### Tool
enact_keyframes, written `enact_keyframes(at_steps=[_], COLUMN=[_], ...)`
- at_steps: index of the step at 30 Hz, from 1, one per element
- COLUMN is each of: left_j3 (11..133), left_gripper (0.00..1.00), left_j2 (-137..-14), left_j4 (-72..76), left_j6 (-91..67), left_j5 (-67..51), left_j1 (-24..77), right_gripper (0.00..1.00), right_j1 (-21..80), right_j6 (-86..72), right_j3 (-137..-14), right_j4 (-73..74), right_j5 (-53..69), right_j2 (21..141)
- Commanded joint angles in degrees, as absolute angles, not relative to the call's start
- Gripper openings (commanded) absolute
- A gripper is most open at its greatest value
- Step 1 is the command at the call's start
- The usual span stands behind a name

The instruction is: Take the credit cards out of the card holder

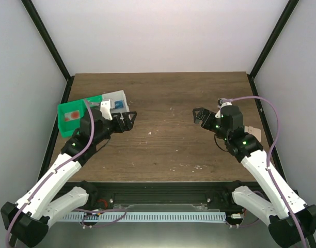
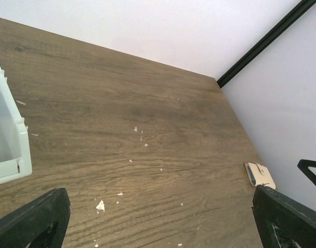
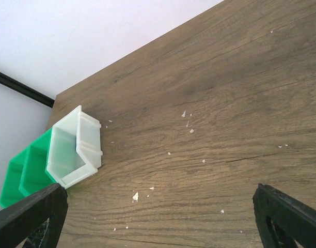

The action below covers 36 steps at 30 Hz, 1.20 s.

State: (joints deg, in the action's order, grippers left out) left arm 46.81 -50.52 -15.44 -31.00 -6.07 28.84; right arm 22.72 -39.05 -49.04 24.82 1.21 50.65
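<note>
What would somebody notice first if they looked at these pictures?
Probably the bright green bin at the far left of the table, with a white bin right beside it. Next, the black left gripper and right gripper, both open, facing each other across the middle. A small tan card holder lies by the right edge.

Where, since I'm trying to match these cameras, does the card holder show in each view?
Top external: card holder at the right edge of the table, behind the right arm.
Left wrist: card holder at lower right, by the table's edge.
Right wrist: not in it.
Shared landmark: the white bin, visible in all three.
</note>
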Motion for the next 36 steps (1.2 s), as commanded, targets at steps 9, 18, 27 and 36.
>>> enact_keyframes(at_steps=[9, 18, 27, 36], left_j3=[48.13, 49.77, 50.37, 46.5], left_gripper=[1.0, 1.0, 0.98, 0.98], left_j2=[-51.2, -56.77, -58.6, -54.49], left_j4=[-15.01, -18.03, -18.06, -15.97], left_j6=[-30.54, -29.89, -28.2, -27.69], left_j5=[-3.69, -5.02, -8.49, -10.74], left_j1=[28.61, 28.65, 28.65, 28.65], right_gripper=[1.0, 0.94, 0.45, 0.24], right_j1=[23.39, 22.57, 9.83, -3.86], right_j6=[-42.8, -49.48, -55.14, -57.83], right_j3=[-52.39, -54.0, -51.44, -50.87], right_j4=[27.49, 33.11, 33.2, 30.28], right_j5=[-7.75, -20.47, -22.06, -32.05], right_j2=[55.01, 63.08, 71.53, 78.25])
